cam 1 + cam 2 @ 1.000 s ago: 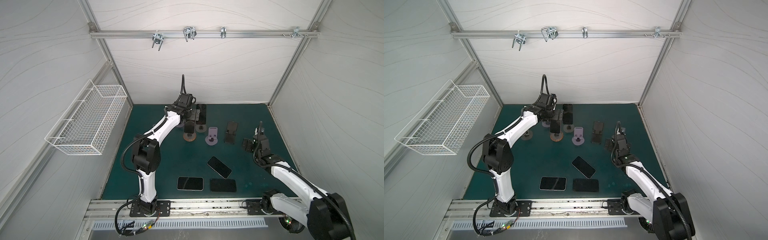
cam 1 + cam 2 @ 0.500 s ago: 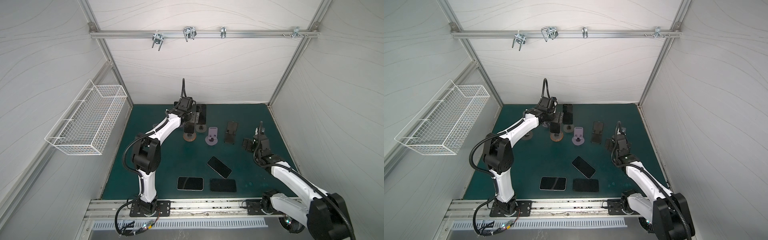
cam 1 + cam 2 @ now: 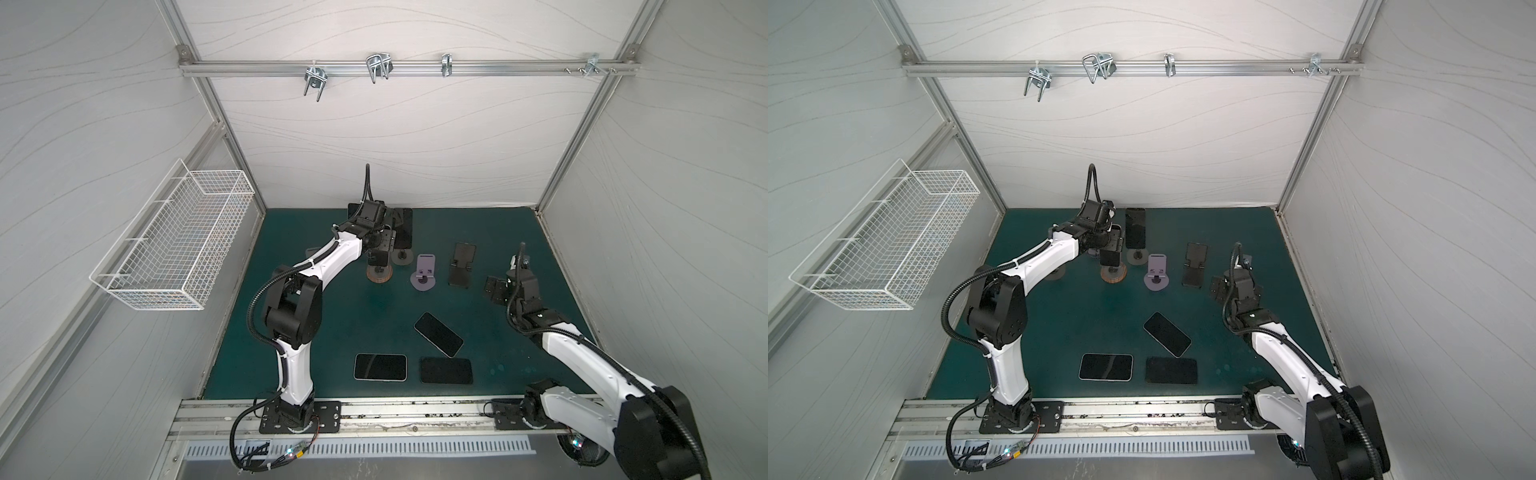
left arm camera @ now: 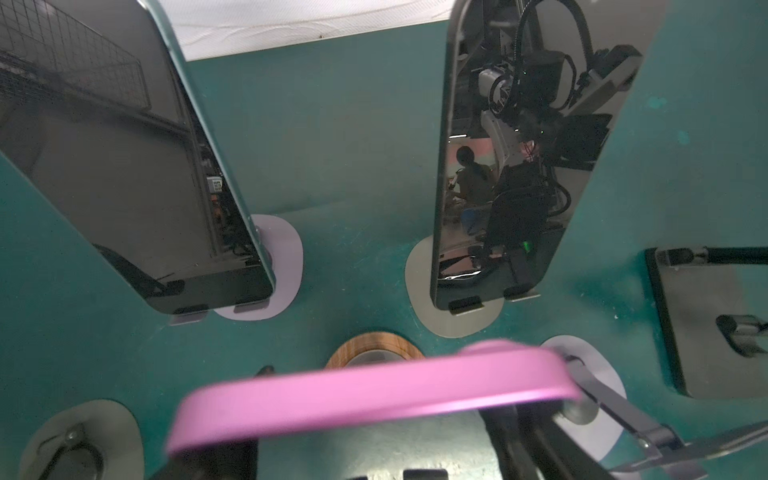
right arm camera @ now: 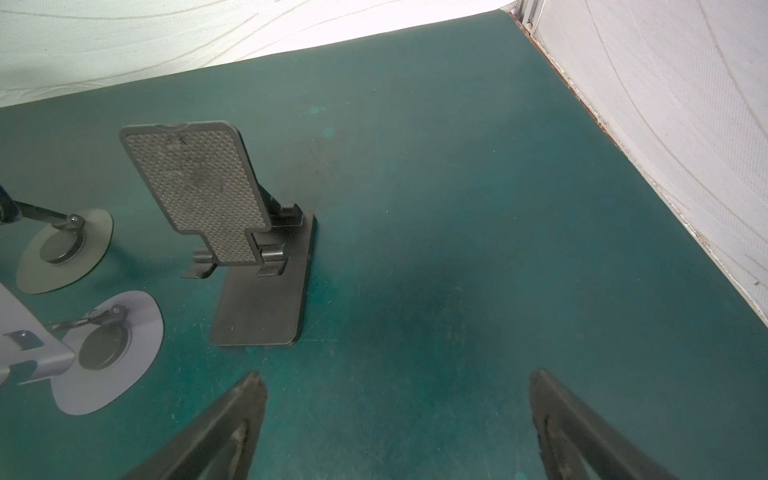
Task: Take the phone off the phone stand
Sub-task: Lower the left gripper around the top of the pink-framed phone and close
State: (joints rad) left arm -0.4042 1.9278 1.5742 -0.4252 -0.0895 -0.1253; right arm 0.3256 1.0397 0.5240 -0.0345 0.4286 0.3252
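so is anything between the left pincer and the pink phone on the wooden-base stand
Nothing visible. The left pincer sits right at the pink phone, whose edge crosses the left wrist view's foreground above the wooden-base stand. The two dark phones on stands lie beyond it, not between.

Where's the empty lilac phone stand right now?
In both top views the empty lilac phone stand stands near the green mat's middle, between the wooden-based stand on its left and the black folding stand.

In a top view I have bare tabletop at upper right, beyond my right end effector; the black stand hems it in on the left. Three flat phones clutter lower centre; the purple stand and an upright phone crowd upper centre.
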